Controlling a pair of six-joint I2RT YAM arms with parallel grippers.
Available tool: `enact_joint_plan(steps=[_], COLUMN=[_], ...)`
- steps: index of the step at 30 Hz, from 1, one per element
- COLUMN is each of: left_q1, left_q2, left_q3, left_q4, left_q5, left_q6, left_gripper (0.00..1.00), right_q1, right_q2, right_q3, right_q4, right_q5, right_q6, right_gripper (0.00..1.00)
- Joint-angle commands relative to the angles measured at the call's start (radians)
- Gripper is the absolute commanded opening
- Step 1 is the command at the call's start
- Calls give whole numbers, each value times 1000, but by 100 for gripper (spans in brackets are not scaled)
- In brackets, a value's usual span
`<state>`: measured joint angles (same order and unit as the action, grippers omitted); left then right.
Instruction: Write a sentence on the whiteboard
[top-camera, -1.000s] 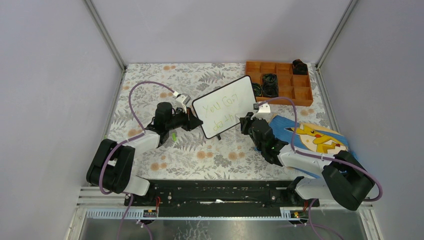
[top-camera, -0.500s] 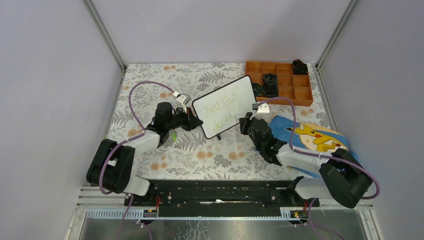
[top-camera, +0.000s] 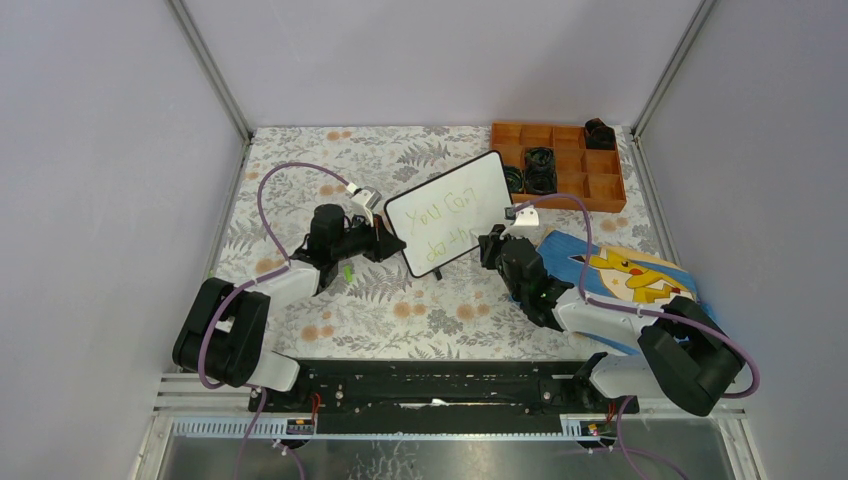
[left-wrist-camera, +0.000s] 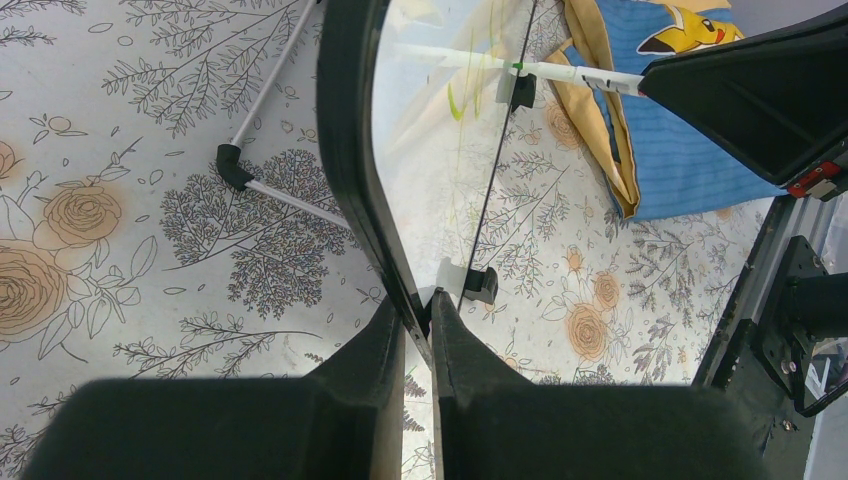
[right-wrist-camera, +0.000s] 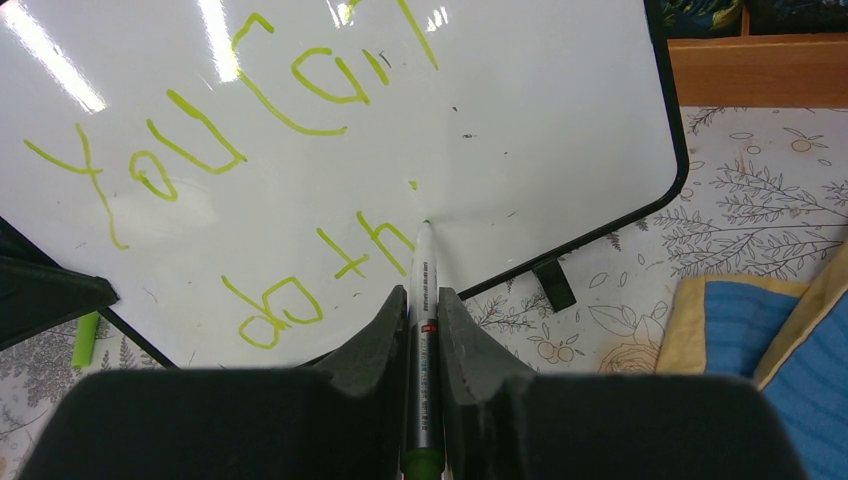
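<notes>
The whiteboard (top-camera: 447, 212) stands tilted at mid-table, and my left gripper (top-camera: 385, 240) is shut on its lower left edge. In the left wrist view the fingers (left-wrist-camera: 417, 320) pinch the black frame (left-wrist-camera: 350, 150) edge-on. My right gripper (right-wrist-camera: 421, 300) is shut on a grey marker (right-wrist-camera: 421, 270) with a green end. Its tip touches the whiteboard (right-wrist-camera: 540, 120) just right of the second line. The sentence (right-wrist-camera: 250, 150), in thin green strokes, reads "You Can" above "do th". From above, the right gripper (top-camera: 492, 243) sits at the board's lower right edge.
An orange compartment tray (top-camera: 605, 190) holding black items stands at the back right. A blue Pikachu cloth (top-camera: 625, 275) lies under the right arm. A small green cap (top-camera: 348, 272) lies on the floral tablecloth below the left gripper.
The right arm shifted very slightly. The whiteboard and the left arm stayed where they were.
</notes>
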<state>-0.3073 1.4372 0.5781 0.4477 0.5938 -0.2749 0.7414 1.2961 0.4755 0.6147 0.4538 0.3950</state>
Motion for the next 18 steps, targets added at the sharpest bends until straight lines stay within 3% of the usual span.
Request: enact_joint_plan(steps=[1, 18], left_q1=[-8, -10], left_q2=[42, 42], left_q3=[-12, -12], left_q4=[-141, -141], left_q5=[-88, -88], left_q6=[89, 89], left_gripper=[0, 0], right_q1=[-11, -11], right_q2=[0, -27], right_q3=[-2, -35], right_q4=[26, 16], right_q5=[22, 24], right_q6=[18, 37], right_gripper=[0, 0])
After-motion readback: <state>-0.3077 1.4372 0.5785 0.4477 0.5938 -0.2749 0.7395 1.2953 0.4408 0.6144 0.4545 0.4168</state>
